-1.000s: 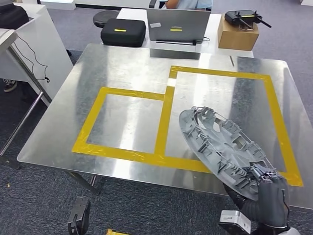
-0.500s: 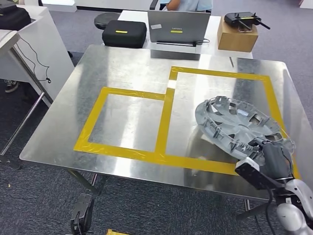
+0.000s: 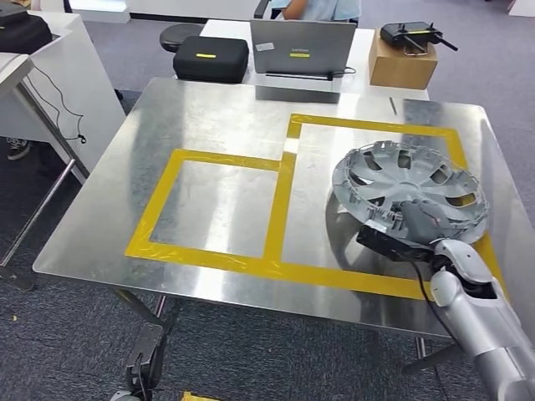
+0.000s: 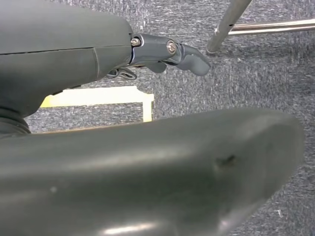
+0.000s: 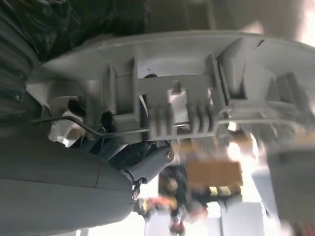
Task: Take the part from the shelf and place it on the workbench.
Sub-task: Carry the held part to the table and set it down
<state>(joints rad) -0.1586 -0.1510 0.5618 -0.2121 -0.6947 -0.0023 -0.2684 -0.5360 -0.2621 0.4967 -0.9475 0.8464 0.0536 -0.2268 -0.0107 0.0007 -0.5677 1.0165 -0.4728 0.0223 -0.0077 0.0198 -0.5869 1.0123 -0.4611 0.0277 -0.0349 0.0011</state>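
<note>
Already the right robot hand [image 3: 421, 219] grips the part [image 3: 410, 185], a grey wheel cover, at its near rim, fingers closed on the edge; the right wrist view shows the thumb [image 5: 148, 164] under the ribbed rim of the part [image 5: 178, 93], so the hold looks firm; the part lies nearly flat, over the larger yellow-taped square [image 3: 379, 125] on the table [image 3: 214, 109], and I judge the carrying from the shelf done, with only the setting down and the letting go left; whether the part already touches the table I cannot tell, since its underside is hidden and the bright metal reflects it; the fingertips are mostly covered by the rim, and the right wrist view is blurred beyond the part; the left robot hand [image 4: 167, 51] hangs over the carpet by the table leg [image 4: 226, 24], holding nothing, its fingers loosely extended so far as the close view lets me see.
</note>
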